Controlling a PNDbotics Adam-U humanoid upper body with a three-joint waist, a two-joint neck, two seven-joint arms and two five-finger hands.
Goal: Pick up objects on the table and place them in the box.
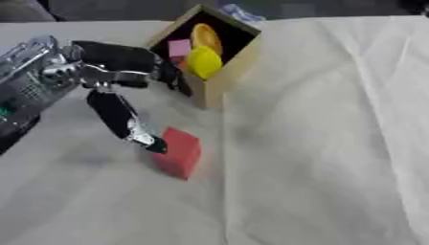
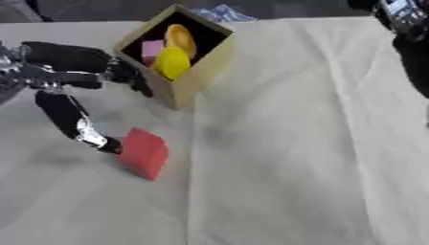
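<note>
A red block (image 1: 178, 152) lies on the white cloth, left of the middle. My left hand (image 1: 113, 62) hangs above and to its left, open and spread wide. The thumb (image 1: 127, 122) reaches down and its tip hovers above the block's left edge, while the fingers (image 1: 174, 78) point right toward the box's near left wall. The wooden box (image 1: 220, 79) stands at the back, tilted toward me. It holds a yellow object (image 1: 204, 61), an orange one (image 1: 206, 37) and a pink block (image 1: 178, 48). Part of my right arm (image 2: 408, 33) shows at the upper right corner.
White cloth (image 1: 335, 143) covers the table, with a long fold running down from the box. A crumpled clear wrapper (image 2: 216, 13) lies just behind the box. The table's far edge runs along the top.
</note>
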